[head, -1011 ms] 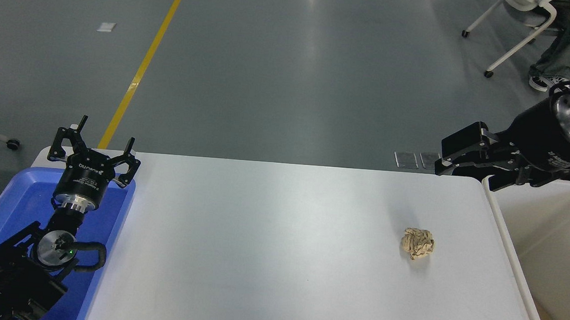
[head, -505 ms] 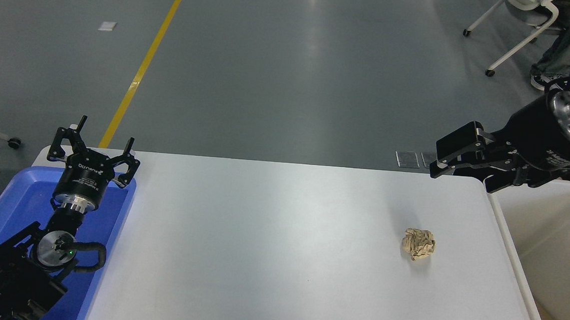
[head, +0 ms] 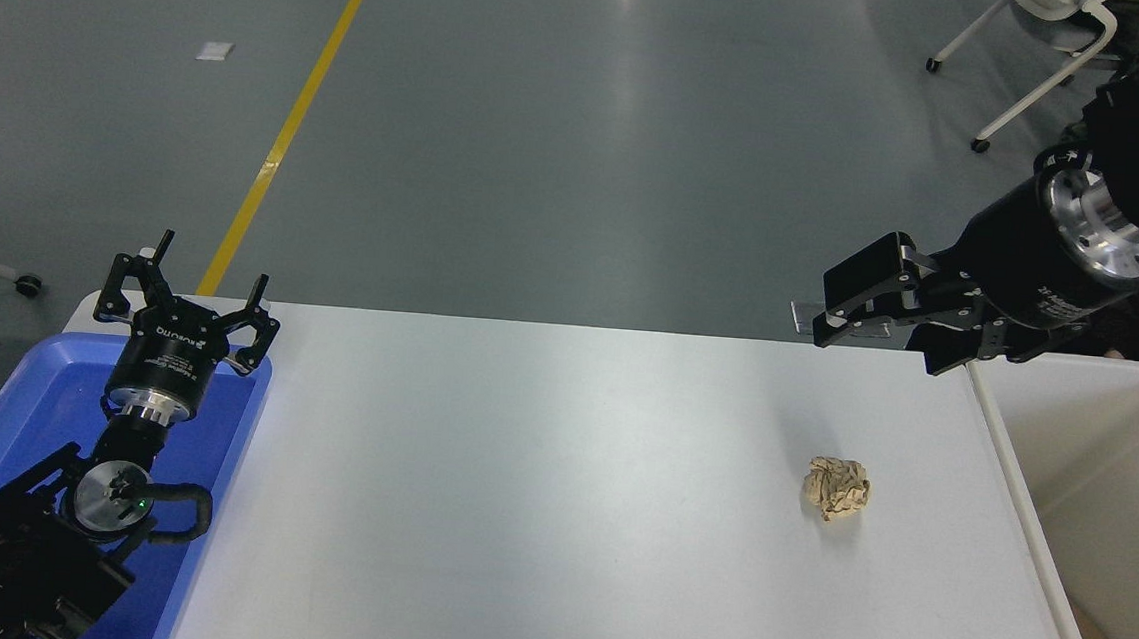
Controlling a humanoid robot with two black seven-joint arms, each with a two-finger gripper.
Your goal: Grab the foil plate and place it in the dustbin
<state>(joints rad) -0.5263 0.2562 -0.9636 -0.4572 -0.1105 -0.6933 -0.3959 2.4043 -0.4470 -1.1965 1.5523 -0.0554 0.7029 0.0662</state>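
Grey polished flooring with 1 yellow line (head: 293, 120) lies beyond a white table (head: 517, 496), which fills the lower part of the head view. Jaw state, right gripper (head: 856, 314): the black fingers lie close together, nearly parallel, with only a thin gap between them, and nothing is held between them. This gripper hangs above the table's far right edge, pointing toward the picture's left, clear of the table surface. Behind it, the right arm (head: 1087, 225) runs up and out at the right edge, showing a silver wrist flange. Jaw state, left gripper (head: 188, 298): fingers spread wide, empty. It sits over the far end of a shallow blue tray (head: 12, 401) at the table's left end, with the left arm below it at the lower left corner. 1 small crumpled tan paper ball (head: 835, 486) rests on the table, below the right gripper in the picture and well apart from it. The dustbin (head: 1044, 553) stands against the table's right side: off-white, rectangular, thick rim, deep walls. A brown scrap is partly visible low inside it near the picture's bottom edge. The foil plate cannot be seen on the table, in either gripper, or in the visible part of the dustbin. A white wheeled chair (head: 1029, 51) occupies the top right corner.
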